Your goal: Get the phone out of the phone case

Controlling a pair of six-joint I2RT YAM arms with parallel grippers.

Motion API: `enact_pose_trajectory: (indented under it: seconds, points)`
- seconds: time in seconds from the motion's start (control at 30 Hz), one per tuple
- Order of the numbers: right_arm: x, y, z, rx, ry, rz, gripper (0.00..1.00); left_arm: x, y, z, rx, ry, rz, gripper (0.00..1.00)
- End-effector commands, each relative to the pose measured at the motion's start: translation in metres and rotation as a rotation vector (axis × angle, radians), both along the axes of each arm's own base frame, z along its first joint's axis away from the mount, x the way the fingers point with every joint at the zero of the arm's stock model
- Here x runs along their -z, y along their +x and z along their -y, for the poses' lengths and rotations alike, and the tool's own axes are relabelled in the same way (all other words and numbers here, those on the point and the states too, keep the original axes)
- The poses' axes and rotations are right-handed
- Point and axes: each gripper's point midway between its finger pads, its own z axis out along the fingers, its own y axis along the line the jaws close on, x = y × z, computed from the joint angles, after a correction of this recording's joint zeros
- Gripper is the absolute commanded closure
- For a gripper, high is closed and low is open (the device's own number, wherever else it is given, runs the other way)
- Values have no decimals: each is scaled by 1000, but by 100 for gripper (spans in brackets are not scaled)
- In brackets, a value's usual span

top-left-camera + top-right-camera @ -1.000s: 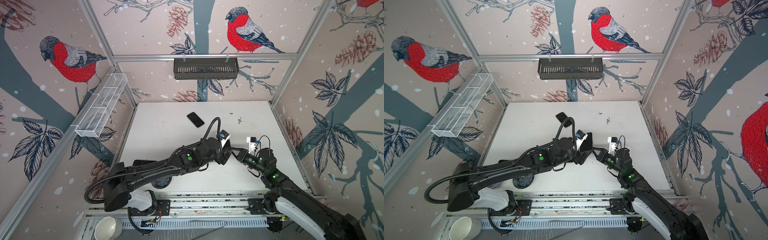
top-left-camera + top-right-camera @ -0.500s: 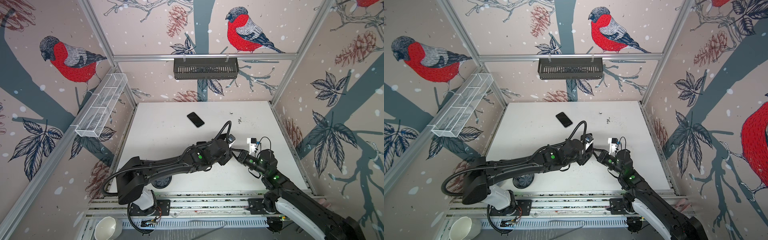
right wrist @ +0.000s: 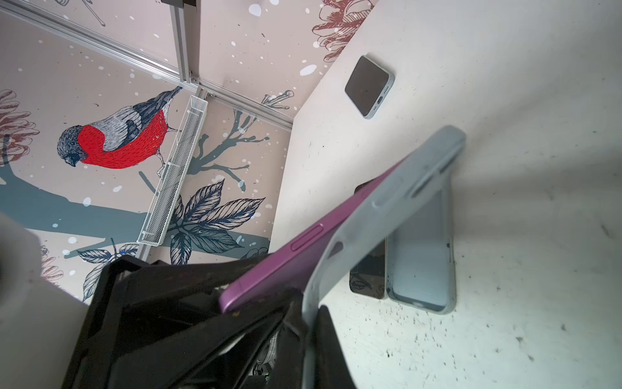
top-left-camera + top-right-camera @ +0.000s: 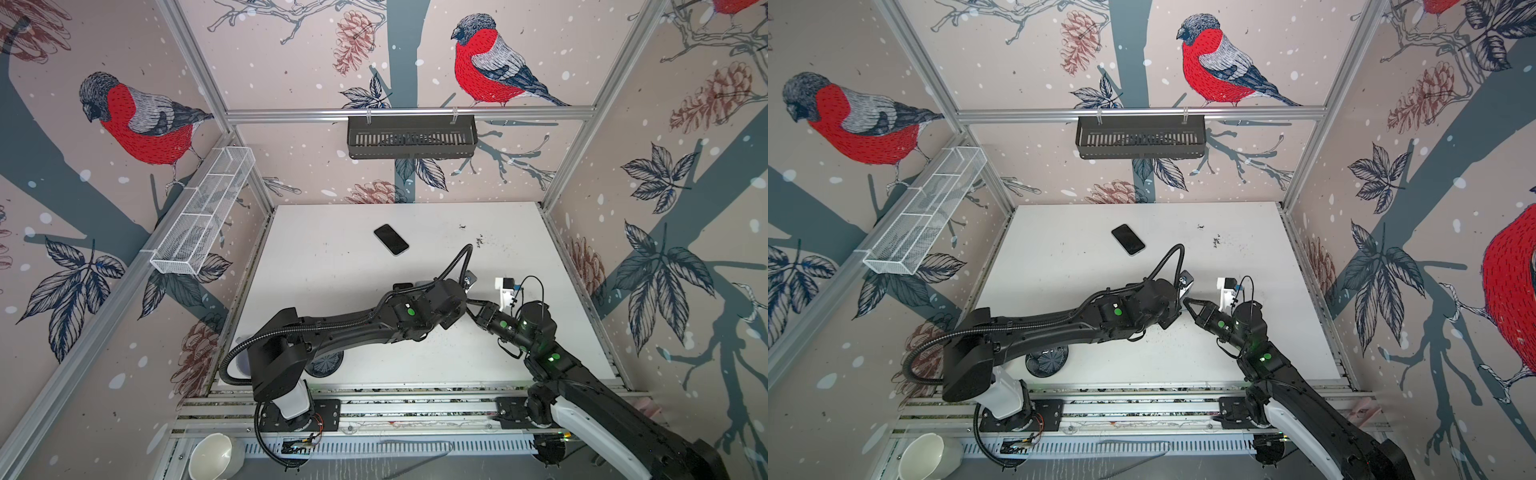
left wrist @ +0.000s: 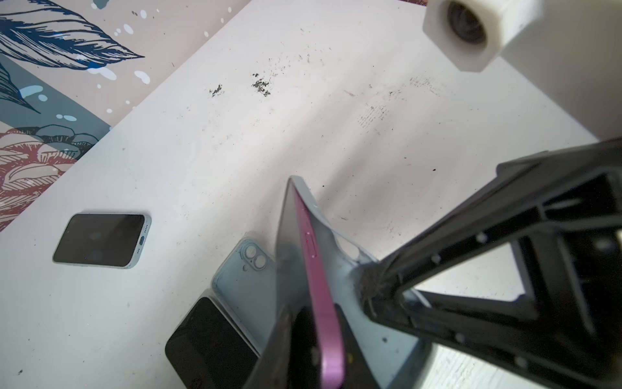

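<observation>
White tabletop (image 4: pixel 316 282) lies under us. Held clear of it, the purple phone (image 5: pixel 314 266) sits half out of its grey-blue phone case (image 3: pixel 390 198). Our left gripper (image 5: pixel 319 330) is closing on the phone's end, and our right gripper (image 3: pixel 311 313) is pinched on the case rim. Beneath them a pale blue slab (image 5: pixel 242 286) and a dark phone (image 5: pixel 212 343) lie side by side. A spare phone (image 4: pixel 391 239) rests well apart.
</observation>
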Motion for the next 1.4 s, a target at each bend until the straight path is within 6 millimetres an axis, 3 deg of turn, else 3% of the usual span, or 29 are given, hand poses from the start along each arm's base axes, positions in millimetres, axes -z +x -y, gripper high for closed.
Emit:
enact_pose_trajectory:
  seconds: [0.0, 0.13, 0.3, 0.63, 0.8, 1.0, 1.23, 1.37]
  points:
    - [-12, -2, -3, -26, 24, 51, 100, 1, -9, 7, 43, 5, -10, 95]
    - [1, 1, 3, 9, -24, 33, 100, -10, -16, 12, 64, 3, 21, 100]
    - [22, 1, 15, 48, -61, -6, 100, -41, -16, 7, 21, -11, 111, 100]
    - [66, 6, 50, 182, -153, -96, 100, -99, -26, -17, -72, -72, 337, 100]
    - [83, 11, 69, 241, -209, -136, 100, -110, -26, -32, -120, -62, 374, 100]
    - [89, 20, 87, 287, -247, -159, 100, -92, -23, -37, -140, 13, 396, 100]
    - [84, 28, 104, 293, -294, -176, 100, -46, -5, -13, -211, 165, 434, 100]
    - [88, 28, 105, 273, -277, -198, 100, -15, 4, 11, -193, 313, 471, 100]
